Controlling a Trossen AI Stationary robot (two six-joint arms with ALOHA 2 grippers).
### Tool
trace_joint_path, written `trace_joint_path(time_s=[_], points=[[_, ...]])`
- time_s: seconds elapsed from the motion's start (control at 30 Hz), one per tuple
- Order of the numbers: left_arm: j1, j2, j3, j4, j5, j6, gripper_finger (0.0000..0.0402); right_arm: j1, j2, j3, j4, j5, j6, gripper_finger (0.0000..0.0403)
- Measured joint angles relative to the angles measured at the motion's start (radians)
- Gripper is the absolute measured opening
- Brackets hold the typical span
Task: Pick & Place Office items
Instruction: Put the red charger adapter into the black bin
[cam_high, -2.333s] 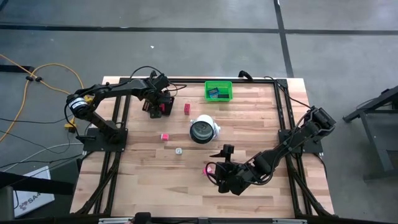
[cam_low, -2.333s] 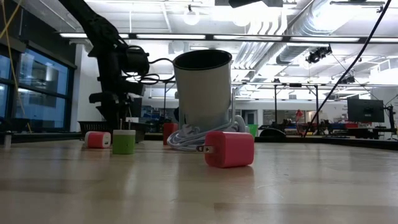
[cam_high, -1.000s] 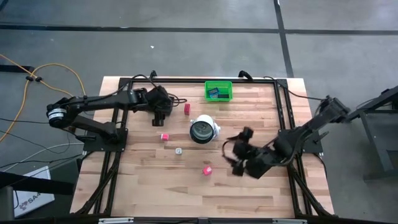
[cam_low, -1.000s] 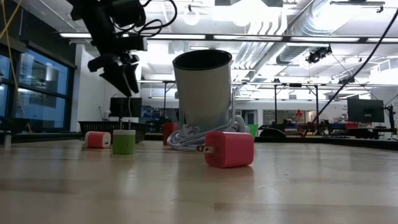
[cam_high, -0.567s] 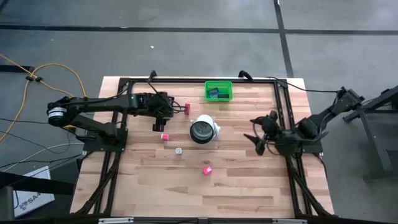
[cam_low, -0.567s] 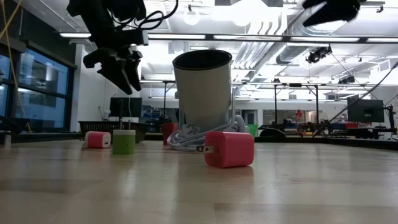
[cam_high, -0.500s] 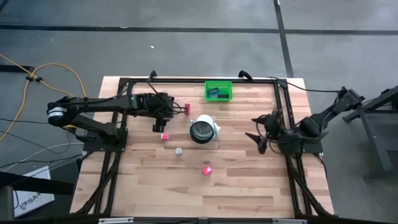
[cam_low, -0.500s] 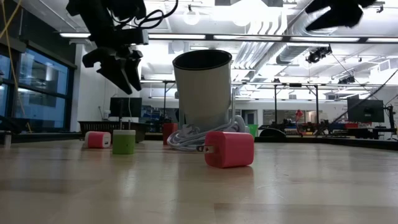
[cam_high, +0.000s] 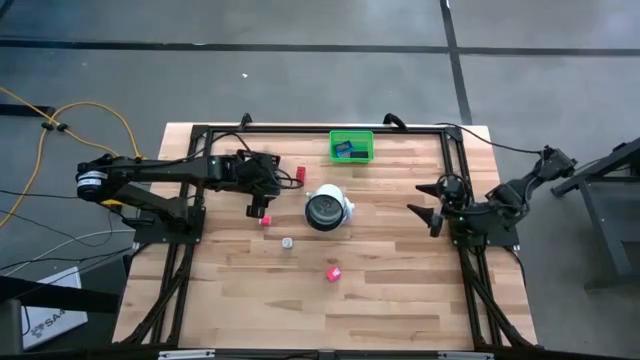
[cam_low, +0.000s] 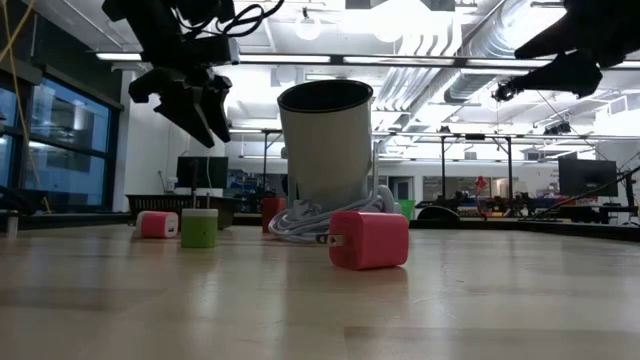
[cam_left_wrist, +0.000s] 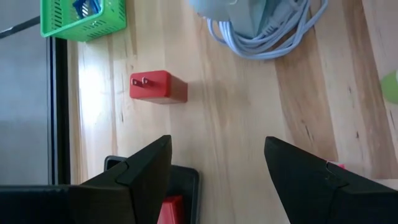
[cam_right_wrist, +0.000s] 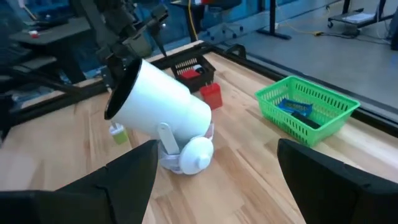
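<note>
While both arms hang above the pale wooden table (cam_high: 400, 290), the small office items lie scattered around a white cylindrical cup with a dark interior (cam_high: 326, 208), which stands upright by a coil of pale grey cable (cam_left_wrist: 264, 38) at mid-table. Seen from overhead, a red plug-in charger block with two metal prongs (cam_high: 299, 174) sits at about eleven o'clock from the cup, a pink charger block (cam_high: 265, 219) at nine o'clock, a small light-green cube (cam_high: 287, 242) at about seven o'clock, and a second pink charger cube (cam_high: 331, 272) at six o'clock, nearest the low camera. Blue and teal flat rectangles (cam_high: 350, 150) rest inside a green plastic mesh basket (cam_high: 366, 141) at twelve o'clock, by the table's far edge. Another red piece (cam_left_wrist: 171, 209) lies in a black mesh tray (cam_left_wrist: 189, 180) directly below the left wrist.

The left gripper (cam_high: 262, 193) is raised clear of the table between the red block and the pink one, its fingers (cam_left_wrist: 146, 168) partly open and empty. The right gripper (cam_high: 432, 203) hangs at three o'clock from the cup, well apart from every item, jaws fully apart and holding nothing.
</note>
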Motion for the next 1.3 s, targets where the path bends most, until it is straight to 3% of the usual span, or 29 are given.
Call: trace_joint_path(time_s=[0.4, 0.97, 1.3], points=[[-0.008, 0.0, 0.0, 0.007, 0.0, 0.0, 0.0247, 0.0, -0.051, -0.012, -0.003, -0.016, -0.001, 0.0317], [-0.008, 0.0, 0.0, 0.079, 0.018, -0.169, 0.0247, 0.0, -0.05, -0.012, -0.003, -0.287, -0.006, 0.0317], [-0.022, 0.0, 0.0, 0.09, 0.042, -0.258, 0.0247, 0.0, -0.05, -0.012, -0.003, -0.344, -0.006, 0.0317]])
